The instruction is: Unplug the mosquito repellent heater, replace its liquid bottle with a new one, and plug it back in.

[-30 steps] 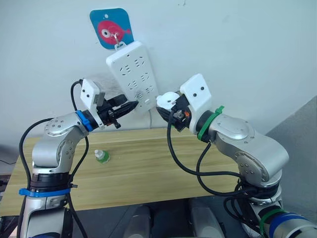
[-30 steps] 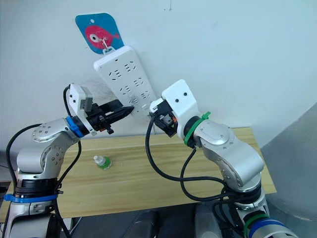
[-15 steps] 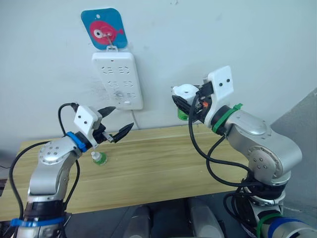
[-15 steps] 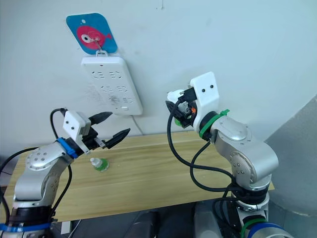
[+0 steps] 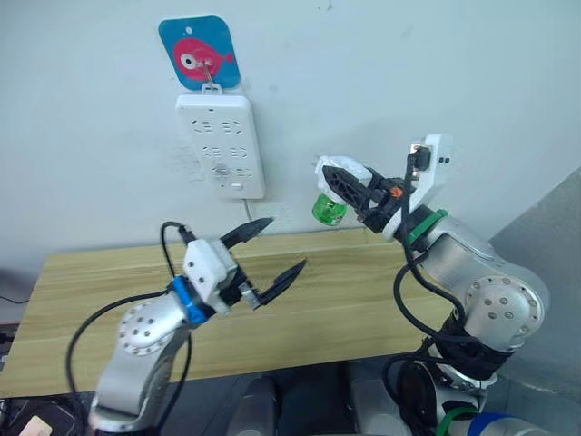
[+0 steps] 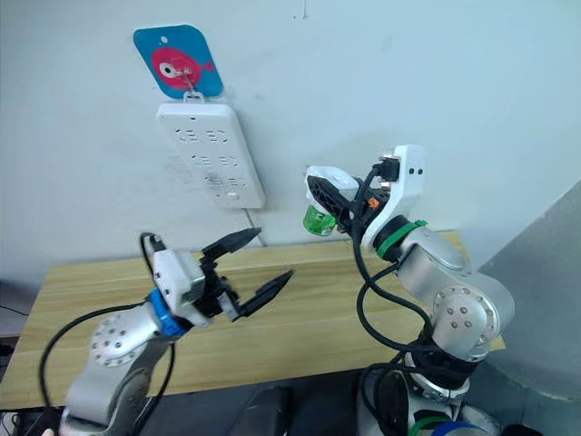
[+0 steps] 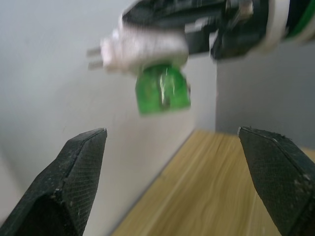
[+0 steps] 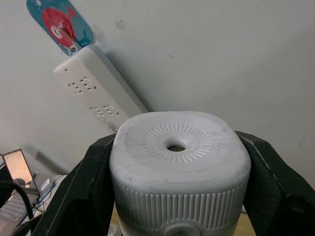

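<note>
My right gripper (image 5: 343,186) is shut on the mosquito repellent heater (image 5: 339,167), a small white rounded unit held in the air right of the power strip, its two prongs free. Its green liquid bottle (image 5: 328,211) hangs under it. In the right wrist view the heater (image 8: 179,162) sits between both black fingers (image 8: 91,184), round vent hole facing up. My left gripper (image 5: 286,242) stands wide open above the wooden table (image 5: 363,300), empty, pointing toward the heater (image 7: 142,49) and the green bottle (image 7: 162,89). The new bottle is out of view.
A long white power strip (image 5: 221,145) hangs straight on the wall from a blue hook plate with a red fish (image 5: 198,53). Its cord runs down behind the table. A grey surface (image 5: 554,227) rises at the right.
My left gripper has opened, left the power strip and moved toward the table's middle. The right gripper has drawn the heater away to the right. The strip has swung back to hang straight.
</note>
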You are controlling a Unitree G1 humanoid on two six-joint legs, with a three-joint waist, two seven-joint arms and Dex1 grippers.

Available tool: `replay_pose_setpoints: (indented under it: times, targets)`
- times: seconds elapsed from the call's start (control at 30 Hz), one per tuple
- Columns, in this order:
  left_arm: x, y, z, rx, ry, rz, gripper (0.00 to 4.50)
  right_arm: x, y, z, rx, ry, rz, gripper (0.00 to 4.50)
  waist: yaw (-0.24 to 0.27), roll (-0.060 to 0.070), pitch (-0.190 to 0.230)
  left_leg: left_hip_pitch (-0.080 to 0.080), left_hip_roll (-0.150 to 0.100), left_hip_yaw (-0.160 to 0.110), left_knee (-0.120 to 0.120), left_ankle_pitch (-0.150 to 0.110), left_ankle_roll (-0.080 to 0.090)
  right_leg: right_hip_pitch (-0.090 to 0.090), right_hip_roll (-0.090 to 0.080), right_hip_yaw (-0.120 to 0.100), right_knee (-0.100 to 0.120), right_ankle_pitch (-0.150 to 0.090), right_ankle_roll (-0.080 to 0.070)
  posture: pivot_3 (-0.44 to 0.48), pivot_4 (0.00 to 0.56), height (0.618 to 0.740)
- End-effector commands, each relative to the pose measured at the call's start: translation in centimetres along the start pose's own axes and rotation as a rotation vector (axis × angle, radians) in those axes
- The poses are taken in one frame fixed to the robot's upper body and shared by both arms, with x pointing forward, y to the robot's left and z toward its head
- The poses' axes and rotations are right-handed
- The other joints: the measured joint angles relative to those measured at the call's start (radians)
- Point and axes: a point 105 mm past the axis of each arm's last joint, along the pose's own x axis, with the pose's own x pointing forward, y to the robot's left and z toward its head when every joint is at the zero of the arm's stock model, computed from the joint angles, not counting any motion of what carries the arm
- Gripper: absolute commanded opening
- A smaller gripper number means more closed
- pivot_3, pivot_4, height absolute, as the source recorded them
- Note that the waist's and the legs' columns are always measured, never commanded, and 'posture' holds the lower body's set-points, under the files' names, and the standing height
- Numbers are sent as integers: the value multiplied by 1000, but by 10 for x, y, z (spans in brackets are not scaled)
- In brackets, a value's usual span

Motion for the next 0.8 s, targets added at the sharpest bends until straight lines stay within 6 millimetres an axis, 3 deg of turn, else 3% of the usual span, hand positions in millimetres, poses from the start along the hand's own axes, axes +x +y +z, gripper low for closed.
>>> replay_pose_setpoints:
  times: [0.03, 0.37, 0.77, 0.8]
  targets:
    - [11, 3, 6, 13, -42, 28, 4500, -1, 18, 10, 56, -64, 67, 2968, -3, 1, 0, 0, 0, 0, 0, 0, 0, 0, 0, 0, 0, 0, 0, -134, 236, 740]
    - [26, -2, 1, -57, -64, 49, 4500, 1, 31, 6, 95, -42, 120, 2968, -17, 2, -1, 0, 0, 1, 0, 0, 0, 0, 1, 1, 0, 0, 0, -140, 233, 740]
    - [30, 2, 3, -81, -89, 91, 4500, 3, 34, 7, 152, -38, 136, 2968, -18, 2, -1, 0, 0, 2, 0, 0, 0, 0, 1, 1, 0, 0, 0, -134, 226, 740]
    - [29, 3, 4, -80, -90, 95, 4308, 3, 35, 7, 153, -36, 138, 2968, -17, 2, -1, 0, 0, 1, 0, 0, 0, 0, 1, 1, 0, 0, 0, -133, 225, 740]
